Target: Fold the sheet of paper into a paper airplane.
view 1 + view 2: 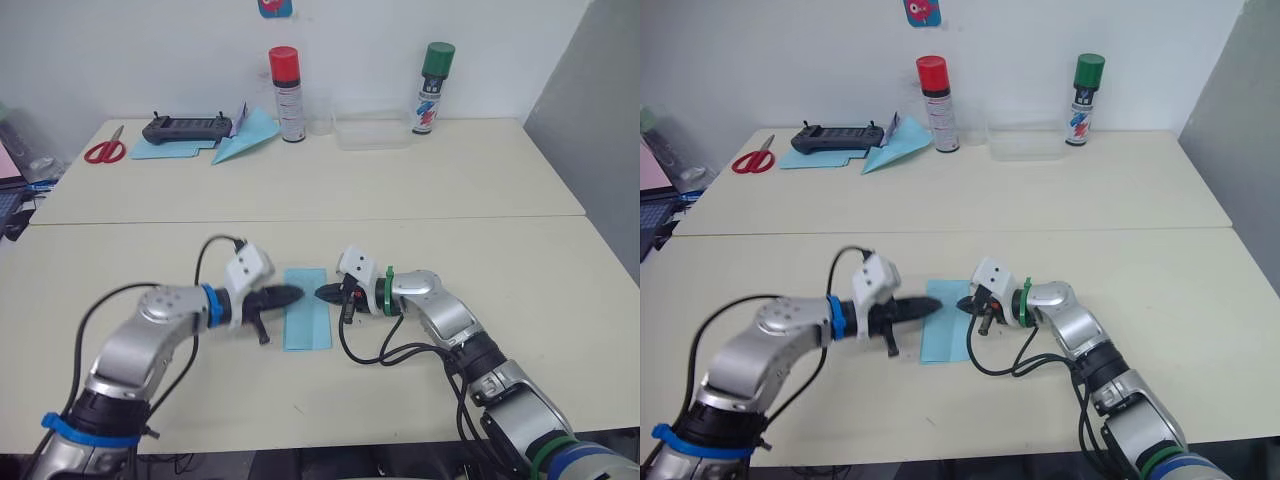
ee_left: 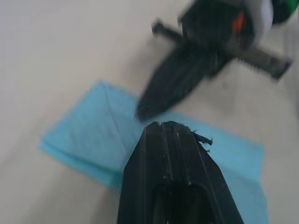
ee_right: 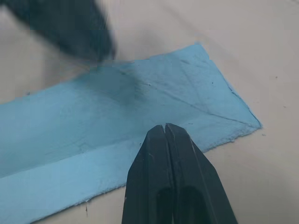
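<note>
Paper, light blue and thin, lies flat on the near table (image 1: 450,400) as a narrow folded strip (image 1: 306,308), its long side running away from the robot, with faint diagonal creases across it and one long edge doubled over. Both grippers point at it from either side: the left gripper (image 1: 290,296) reaches over its left edge, the right gripper (image 1: 325,294) over its right edge, tips nearly meeting. Each has its two black fingers pressed together, holding nothing.
</note>
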